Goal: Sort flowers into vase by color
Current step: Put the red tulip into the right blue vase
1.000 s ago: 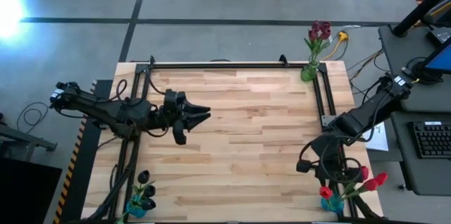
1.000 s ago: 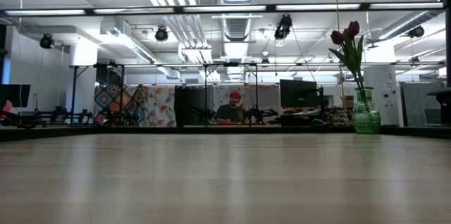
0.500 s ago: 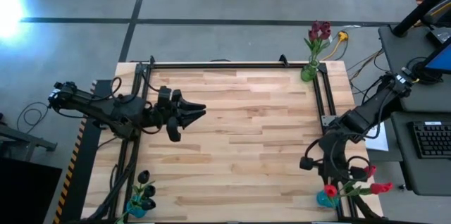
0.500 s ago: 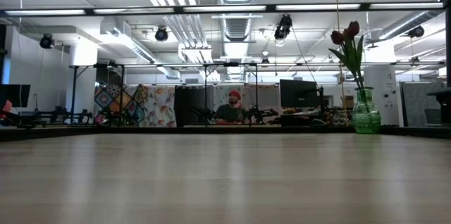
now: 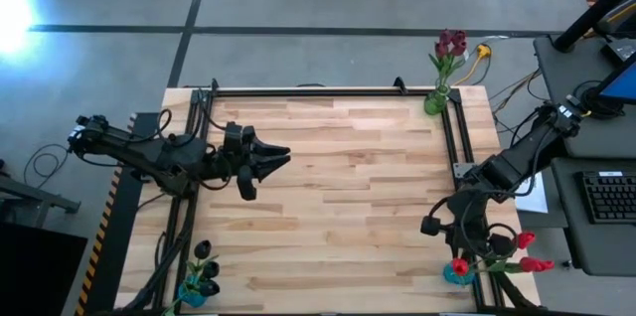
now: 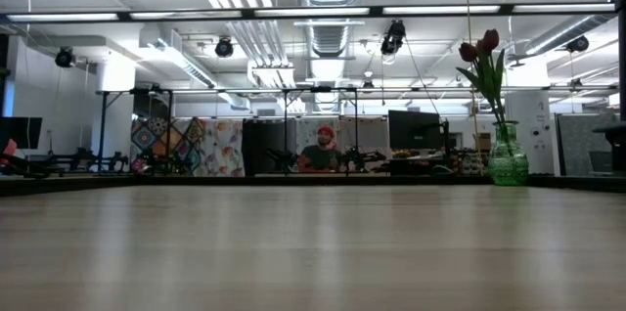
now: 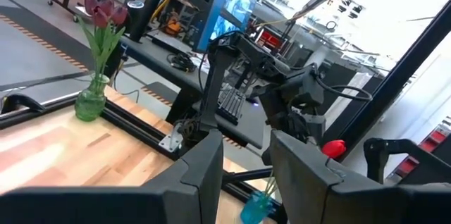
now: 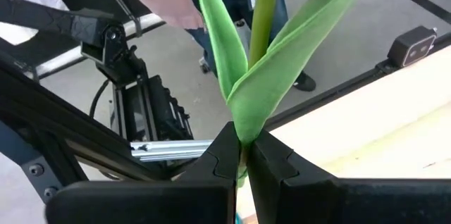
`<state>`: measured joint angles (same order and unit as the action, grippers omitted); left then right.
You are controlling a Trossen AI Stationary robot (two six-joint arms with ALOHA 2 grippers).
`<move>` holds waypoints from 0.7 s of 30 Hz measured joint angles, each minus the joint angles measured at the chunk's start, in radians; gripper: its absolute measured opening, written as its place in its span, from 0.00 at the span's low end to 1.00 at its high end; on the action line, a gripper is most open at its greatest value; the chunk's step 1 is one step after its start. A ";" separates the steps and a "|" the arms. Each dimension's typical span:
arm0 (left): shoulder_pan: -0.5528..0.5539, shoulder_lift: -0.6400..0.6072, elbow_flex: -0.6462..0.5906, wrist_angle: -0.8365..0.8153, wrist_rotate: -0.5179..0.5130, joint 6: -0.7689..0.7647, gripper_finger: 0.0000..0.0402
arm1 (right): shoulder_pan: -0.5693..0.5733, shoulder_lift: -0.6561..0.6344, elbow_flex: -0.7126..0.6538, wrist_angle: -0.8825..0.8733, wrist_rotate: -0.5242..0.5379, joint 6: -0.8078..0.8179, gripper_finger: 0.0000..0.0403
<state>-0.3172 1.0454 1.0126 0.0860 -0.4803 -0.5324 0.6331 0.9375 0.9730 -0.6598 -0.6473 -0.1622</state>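
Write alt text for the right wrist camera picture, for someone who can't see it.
The right gripper is shut on the green stem of a red flower, with leaves rising from the pinch and the bloom cut off by the picture's edge. Behind are a corner of the wooden table, black frame bars and grey floor.

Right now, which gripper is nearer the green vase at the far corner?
Right, though neither is close. The right gripper, shut on a red flower, sits along the green vase's table edge at the near corner; the left gripper hovers across the table.
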 joint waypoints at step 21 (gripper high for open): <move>-0.001 -0.002 0.000 -0.021 0.027 -0.055 0.27 | 0.000 0.000 0.000 -0.017 -0.006 0.085 0.03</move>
<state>-0.3180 1.0431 1.0126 0.0650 -0.4538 -0.5877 0.6331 0.9371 0.9730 -0.6765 -0.6533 -0.0772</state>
